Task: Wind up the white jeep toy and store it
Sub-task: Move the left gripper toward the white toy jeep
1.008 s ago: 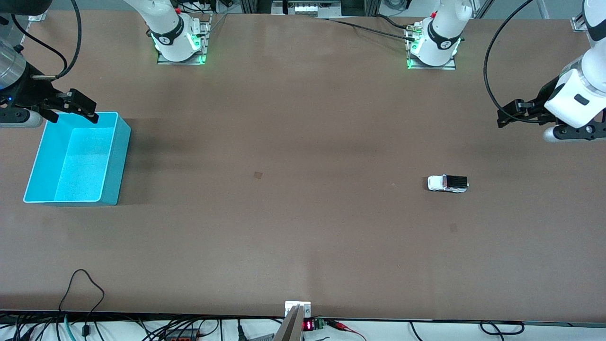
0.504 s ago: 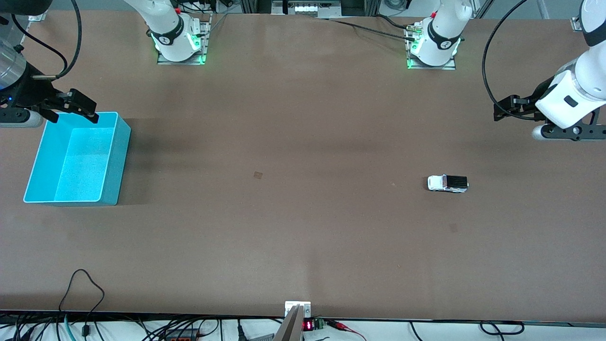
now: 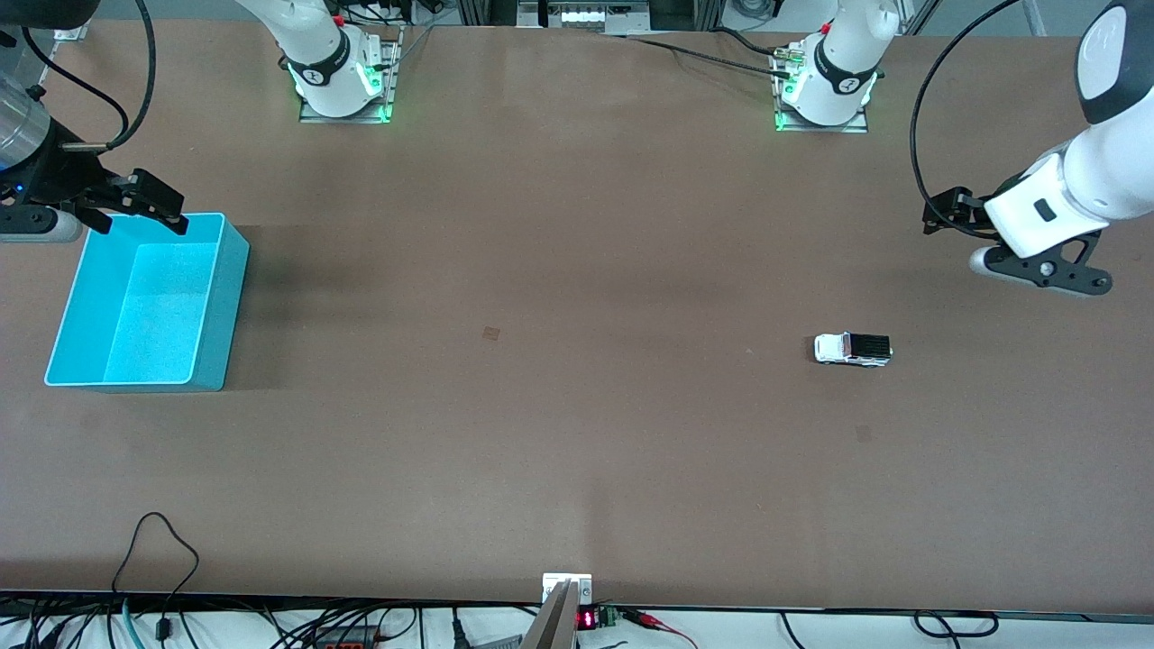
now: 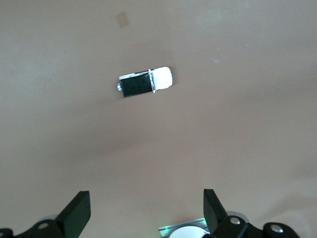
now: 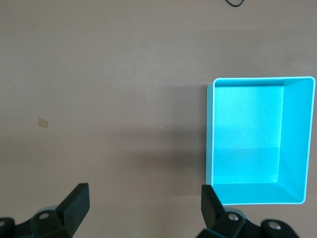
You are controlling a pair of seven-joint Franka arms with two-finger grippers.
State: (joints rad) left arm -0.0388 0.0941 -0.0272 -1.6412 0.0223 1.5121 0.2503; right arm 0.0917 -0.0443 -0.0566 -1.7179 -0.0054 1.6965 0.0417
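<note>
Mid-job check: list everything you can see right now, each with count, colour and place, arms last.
white jeep toy: one, white with black rear roof, on the table toward the left arm's end.
turquoise bin: one, turquoise, nothing in it, toward the right arm's end.
table: one, brown.
left gripper: one, black, open, over bare table above the jeep's end.
right gripper: one, black, open, over the bin's rim, waiting.

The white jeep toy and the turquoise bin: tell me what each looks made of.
White jeep toy: probably glossy painted plastic or die-cast metal; its white hood shines, and the black rear roof panel looks matte. Which of the two, the views cannot settle.
Turquoise bin: likely moulded plastic, with even colour, thin smooth walls, rounded corners and a faintly speckled floor.
</note>
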